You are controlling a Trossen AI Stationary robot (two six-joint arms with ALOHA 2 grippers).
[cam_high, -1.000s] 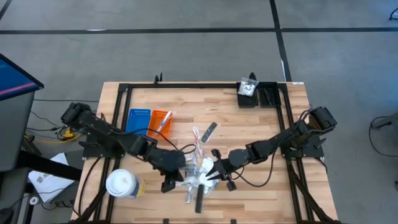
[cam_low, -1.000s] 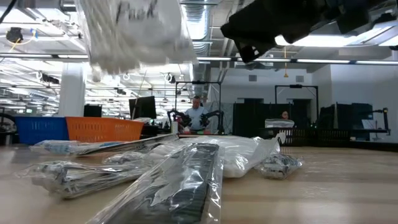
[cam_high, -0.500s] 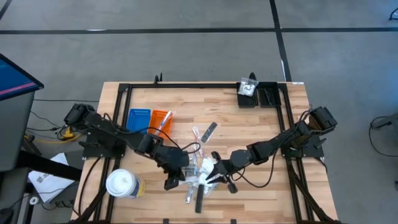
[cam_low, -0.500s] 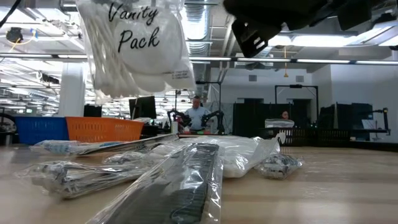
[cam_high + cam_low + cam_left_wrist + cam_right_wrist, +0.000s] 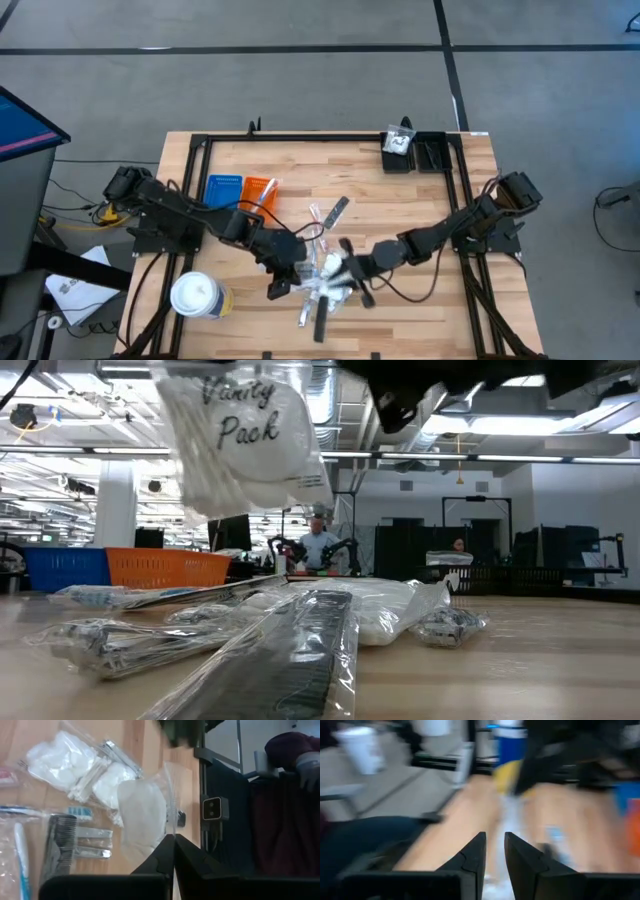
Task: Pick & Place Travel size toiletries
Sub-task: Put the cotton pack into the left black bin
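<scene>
A clear packet printed "Vanity Pack" point(image 5: 245, 445), with white contents, hangs in the air over the pile of travel size toiletries point(image 5: 320, 300). My left gripper point(image 5: 298, 272) is shut on it. The pile lies on the wood: a dark comb in a clear sleeve point(image 5: 300, 650), cotton packets point(image 5: 65, 760) and a toothbrush point(image 5: 20, 850). My right gripper point(image 5: 352, 268) stands close to the packet's other end. I cannot tell whether it touches the packet. My left gripper point(image 5: 173, 837) pinches the packet's clear film edge point(image 5: 171, 822) between its two fingers. It comes slanting down from the table's left side. The packet point(image 5: 142, 810) is lifted clear of the pile and sits tilted, its white contents bulging beside the fingers.
A blue tray point(image 5: 222, 192) and an orange tray point(image 5: 258, 192) stand at the far left, and a big white lidded cup point(image 5: 195, 295) at the near left. A black bin point(image 5: 410, 152) stands at the far right. A dark stick point(image 5: 338, 208) lies mid-table. A person's sleeve point(image 5: 295, 765) shows beyond the table.
My left gripper has gone toward the table's right edge, closer to my right gripper, carrying the packet. The packet has stayed clear of the pile and has tipped, so that its print now slants.
</scene>
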